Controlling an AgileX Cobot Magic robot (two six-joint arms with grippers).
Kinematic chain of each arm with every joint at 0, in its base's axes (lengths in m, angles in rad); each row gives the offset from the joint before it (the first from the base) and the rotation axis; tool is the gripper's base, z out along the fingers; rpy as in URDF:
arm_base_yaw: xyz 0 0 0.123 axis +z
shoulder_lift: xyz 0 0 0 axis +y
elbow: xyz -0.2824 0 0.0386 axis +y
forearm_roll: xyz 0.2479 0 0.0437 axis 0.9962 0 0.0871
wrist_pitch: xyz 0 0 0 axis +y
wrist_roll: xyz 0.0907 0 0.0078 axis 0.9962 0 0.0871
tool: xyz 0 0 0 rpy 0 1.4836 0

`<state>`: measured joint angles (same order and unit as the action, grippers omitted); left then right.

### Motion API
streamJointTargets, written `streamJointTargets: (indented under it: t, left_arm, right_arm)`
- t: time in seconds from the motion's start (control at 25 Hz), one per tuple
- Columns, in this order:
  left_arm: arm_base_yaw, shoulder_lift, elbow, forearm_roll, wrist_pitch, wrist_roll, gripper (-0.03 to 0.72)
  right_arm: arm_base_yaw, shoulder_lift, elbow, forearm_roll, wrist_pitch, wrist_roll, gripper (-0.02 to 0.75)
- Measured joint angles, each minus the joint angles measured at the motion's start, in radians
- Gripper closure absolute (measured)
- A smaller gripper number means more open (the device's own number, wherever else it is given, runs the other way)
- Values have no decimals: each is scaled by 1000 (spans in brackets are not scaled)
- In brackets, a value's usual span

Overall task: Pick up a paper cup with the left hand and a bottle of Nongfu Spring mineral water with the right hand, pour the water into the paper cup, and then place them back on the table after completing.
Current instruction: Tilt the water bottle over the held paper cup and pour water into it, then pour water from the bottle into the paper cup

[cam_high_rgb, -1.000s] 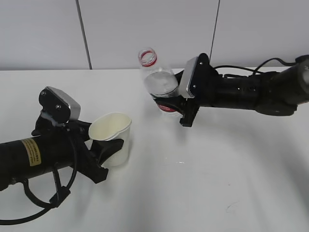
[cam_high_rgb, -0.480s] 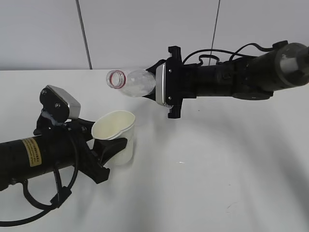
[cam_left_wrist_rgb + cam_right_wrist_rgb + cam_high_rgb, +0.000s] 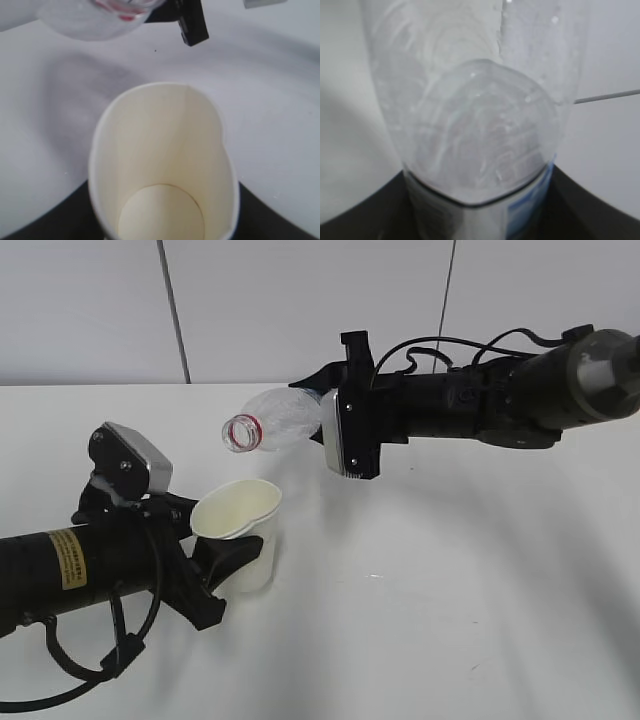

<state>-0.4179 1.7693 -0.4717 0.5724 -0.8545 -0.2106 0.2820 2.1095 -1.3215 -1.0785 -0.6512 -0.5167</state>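
My left gripper [image 3: 225,558] is shut on a cream paper cup [image 3: 240,531] and holds it upright just above the white table [image 3: 420,600]. The cup's rim is squeezed oval and its inside looks dry in the left wrist view [image 3: 162,165]. My right gripper [image 3: 322,422] is shut on a clear water bottle [image 3: 280,418] with a red neck ring. The bottle lies tilted, its open mouth [image 3: 241,432] pointing left and down, above the cup. It fills the right wrist view [image 3: 475,120], and part of its body shows at the top of the left wrist view [image 3: 100,17].
A grey panelled wall [image 3: 300,300] stands behind the table's far edge. Loose cables [image 3: 90,660] hang under the left arm.
The right gripper has swung the bottle from upright to lying on its side, then tipped its mouth lower over the cup. The left gripper with the cup shifted slightly right.
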Motion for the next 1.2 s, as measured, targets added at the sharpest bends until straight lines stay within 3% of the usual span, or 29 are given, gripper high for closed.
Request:
streamJointTargets:
  t: [0.36, 1.2]
  left_arm:
    - [0, 0, 0, 36, 41, 0, 314]
    - [0, -3, -1, 90, 58, 0, 314]
  right_arm:
    - [0, 0, 0, 50, 11, -192, 337]
    - [0, 0, 0, 74, 14, -437, 337]
